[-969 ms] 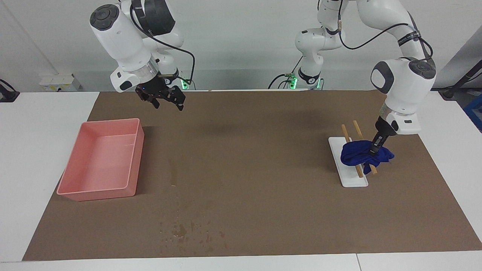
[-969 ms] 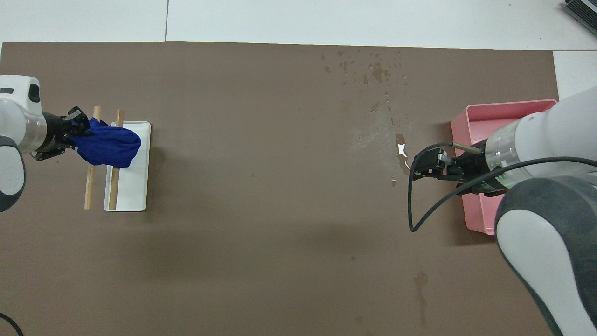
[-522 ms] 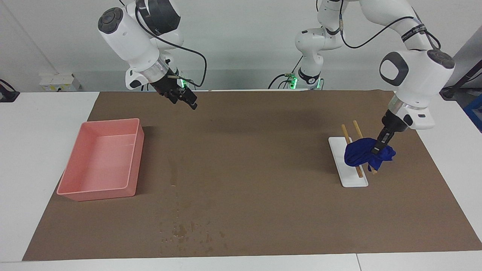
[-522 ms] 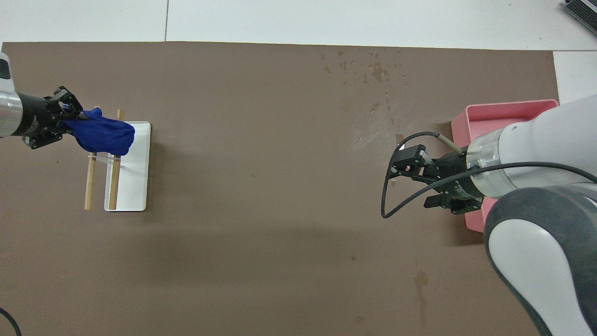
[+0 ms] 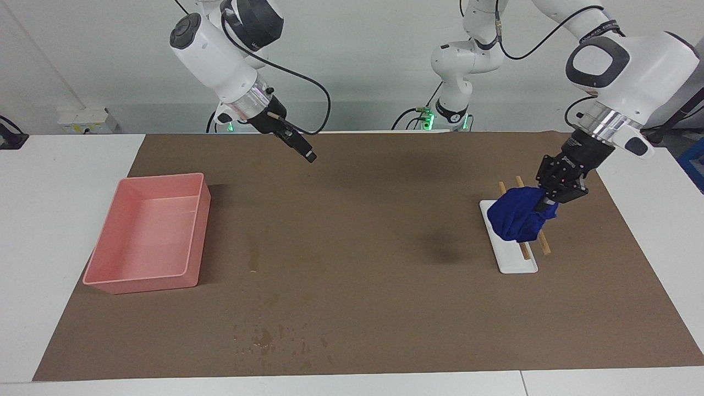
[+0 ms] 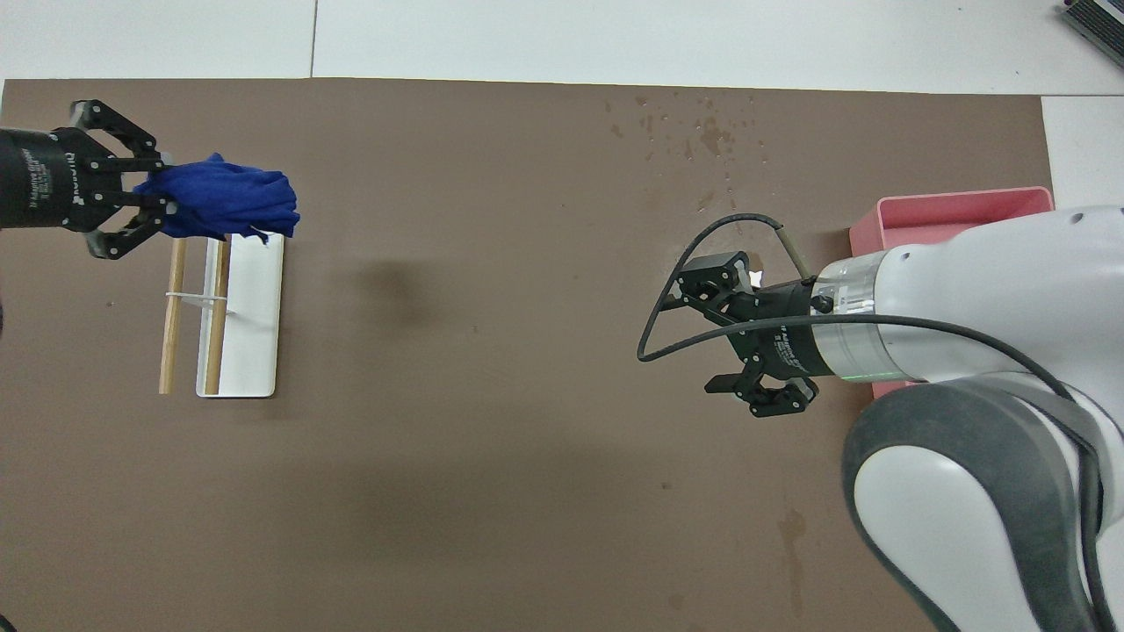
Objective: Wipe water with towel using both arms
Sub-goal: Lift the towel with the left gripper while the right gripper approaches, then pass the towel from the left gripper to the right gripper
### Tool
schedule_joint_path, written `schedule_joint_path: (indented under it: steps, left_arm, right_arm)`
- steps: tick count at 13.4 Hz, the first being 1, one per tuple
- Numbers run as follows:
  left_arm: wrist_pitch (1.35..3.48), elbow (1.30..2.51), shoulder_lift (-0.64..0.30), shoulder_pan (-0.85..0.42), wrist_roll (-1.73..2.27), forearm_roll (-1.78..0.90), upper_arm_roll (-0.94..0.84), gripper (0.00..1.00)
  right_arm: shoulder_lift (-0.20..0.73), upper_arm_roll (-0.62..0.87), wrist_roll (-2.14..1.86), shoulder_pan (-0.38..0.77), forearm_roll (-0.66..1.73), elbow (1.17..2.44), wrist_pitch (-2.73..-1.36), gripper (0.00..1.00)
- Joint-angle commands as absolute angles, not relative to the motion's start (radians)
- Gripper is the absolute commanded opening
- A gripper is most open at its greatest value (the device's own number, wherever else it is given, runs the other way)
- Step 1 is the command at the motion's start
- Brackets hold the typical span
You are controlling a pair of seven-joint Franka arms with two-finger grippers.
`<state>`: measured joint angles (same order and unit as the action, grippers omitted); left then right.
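My left gripper (image 5: 551, 201) is shut on the blue towel (image 5: 516, 220), which hangs bunched in the air over the white rack (image 5: 518, 263). In the overhead view the left gripper (image 6: 156, 190) holds the towel (image 6: 230, 200) above the rack (image 6: 253, 351). The water shows as scattered specks (image 5: 269, 336) near the table edge farthest from the robots, plus a faint streak (image 5: 253, 257) beside the pink tray. The specks (image 6: 705, 132) also show in the overhead view. My right gripper (image 5: 306, 153) is open and empty, raised over the mat. From above the right gripper (image 6: 708, 335) covers the streak.
The pink tray (image 5: 146, 236) stands at the right arm's end of the table and also shows in the overhead view (image 6: 957, 207). Two wooden sticks (image 6: 169, 333) lie across the rack. A brown mat (image 5: 374, 220) covers the table.
The left gripper has lifted the towel up off the sticks and turned its wrist. The right gripper has swung away from the tray toward the middle of the mat.
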<state>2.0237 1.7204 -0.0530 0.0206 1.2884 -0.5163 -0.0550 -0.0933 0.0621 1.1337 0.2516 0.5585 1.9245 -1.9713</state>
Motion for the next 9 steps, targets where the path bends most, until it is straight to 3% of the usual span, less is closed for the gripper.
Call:
schedule_joint_path:
  steps: [1,6,9]
  left_arm:
    - [1.991,1.738,-0.02,-0.102,1.464,-0.548,-0.052,0.0]
    - [1.984,1.792,0.012,-0.313,1.623,-0.548,-0.052,0.0]
    - [1.993,1.809,0.025,-0.417,1.75,-0.548,-0.054,0.0]
  right_arm:
    - [-0.114,0.063,1.241,0.271,0.649,1.97,-2.061,1.0]
    - [-0.098,0.064,1.439,0.321,0.77,1.99,-2.242,1.0]
    - [-0.087,0.064,1.502,0.353,0.778,1.99,-2.273,1.0]
